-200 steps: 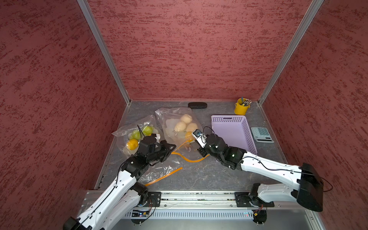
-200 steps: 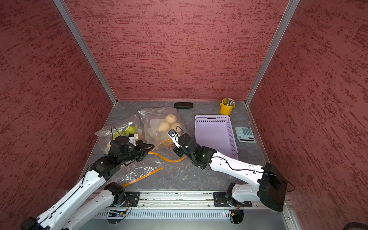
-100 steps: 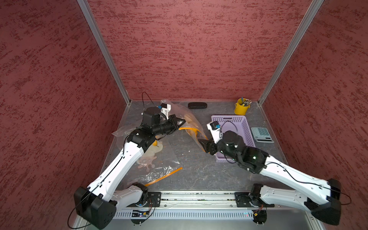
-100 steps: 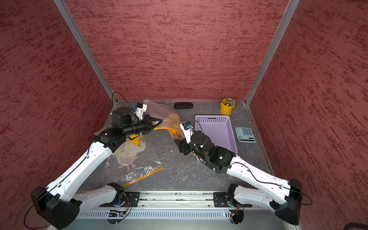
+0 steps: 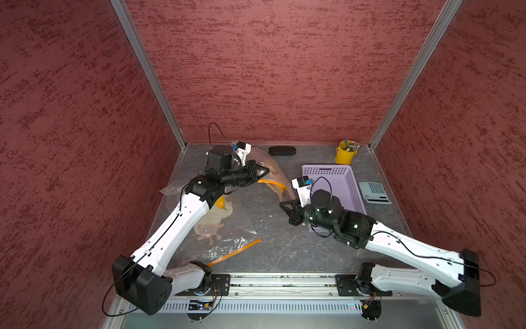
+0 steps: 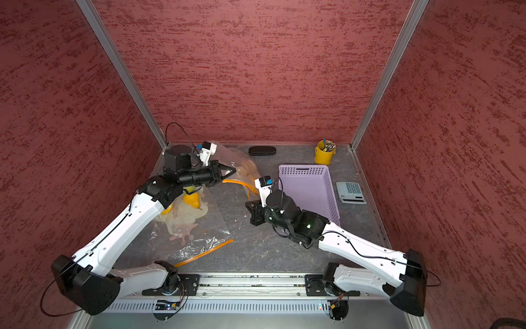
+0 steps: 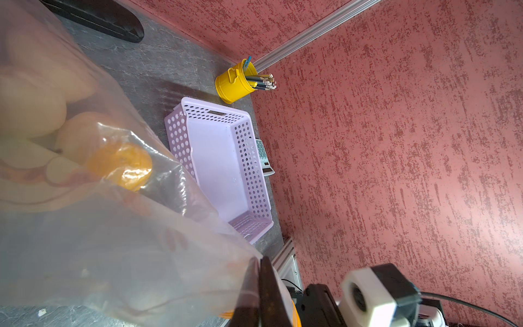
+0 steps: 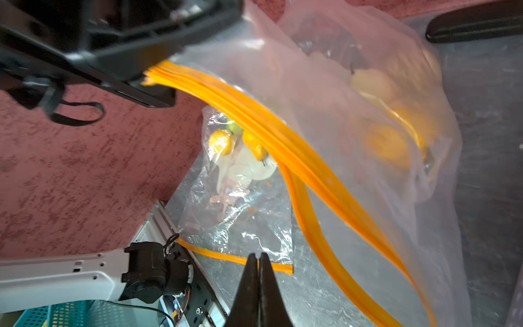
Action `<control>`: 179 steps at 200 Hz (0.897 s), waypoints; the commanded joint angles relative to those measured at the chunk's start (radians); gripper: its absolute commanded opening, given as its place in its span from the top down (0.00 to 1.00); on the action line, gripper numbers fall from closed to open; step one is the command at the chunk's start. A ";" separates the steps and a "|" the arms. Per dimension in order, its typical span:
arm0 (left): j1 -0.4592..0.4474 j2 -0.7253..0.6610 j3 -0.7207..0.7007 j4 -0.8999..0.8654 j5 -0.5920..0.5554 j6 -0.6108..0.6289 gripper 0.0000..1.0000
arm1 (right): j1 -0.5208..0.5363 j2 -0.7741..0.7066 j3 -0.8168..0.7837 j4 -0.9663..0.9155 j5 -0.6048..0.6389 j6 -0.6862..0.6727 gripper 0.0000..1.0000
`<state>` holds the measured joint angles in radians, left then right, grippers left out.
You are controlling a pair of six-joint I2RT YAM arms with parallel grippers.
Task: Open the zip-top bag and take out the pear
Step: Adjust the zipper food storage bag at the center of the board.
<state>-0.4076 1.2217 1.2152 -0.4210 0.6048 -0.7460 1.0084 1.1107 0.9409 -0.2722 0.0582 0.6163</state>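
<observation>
My left gripper point(image 5: 267, 171) point(image 6: 234, 171) point(image 7: 260, 259) is shut on the rim of a clear zip-top bag point(image 5: 277, 174) point(image 7: 113, 240) point(image 8: 339, 113), holding it up off the table. The bag's orange zip point(image 6: 242, 183) point(image 8: 283, 133) splits into two strips, so the mouth gapes. Pale rounded fruit and an orange piece point(image 7: 124, 165) hang inside. My right gripper point(image 5: 281, 203) point(image 6: 247, 203) point(image 8: 258, 254) is shut on nothing, a little apart from the zip. A yellow pear point(image 6: 192, 200) point(image 8: 254, 145) lies in a second bag point(image 5: 227, 228) flat on the table under my left arm.
A purple perforated basket point(image 5: 341, 171) stands behind my right wrist. A yellow cup of pencils point(image 5: 345, 155), a calculator point(image 5: 374, 192) and a black case point(image 5: 282, 150) sit along the back and right. Red walls close three sides.
My left gripper has lifted the bag's rim up and toward the back. My right gripper has let go of the zip, shut again and risen a little.
</observation>
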 commanded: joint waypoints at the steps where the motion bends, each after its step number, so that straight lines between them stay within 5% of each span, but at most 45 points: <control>1: 0.005 -0.033 -0.009 -0.005 0.018 0.027 1.00 | 0.006 0.008 0.004 0.020 0.072 0.043 1.00; 84: -0.015 -0.047 -0.026 -0.002 0.044 0.022 1.00 | 0.004 0.069 0.014 -0.013 0.217 0.000 1.00; 132: -0.034 -0.022 0.120 -0.076 0.110 0.035 1.00 | -0.059 0.172 0.061 -0.016 0.350 0.029 1.00; 155: -0.036 0.015 0.300 -0.201 0.145 0.090 1.00 | -0.209 0.138 0.056 0.086 0.194 -0.005 1.00; 179: -0.048 0.063 0.413 -0.216 0.245 0.050 1.00 | -0.296 0.213 0.184 -0.002 0.017 -0.064 1.00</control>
<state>-0.4385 1.2613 1.5349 -0.5983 0.7216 -0.7017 0.7769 1.2842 1.0119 -0.2600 0.2256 0.6128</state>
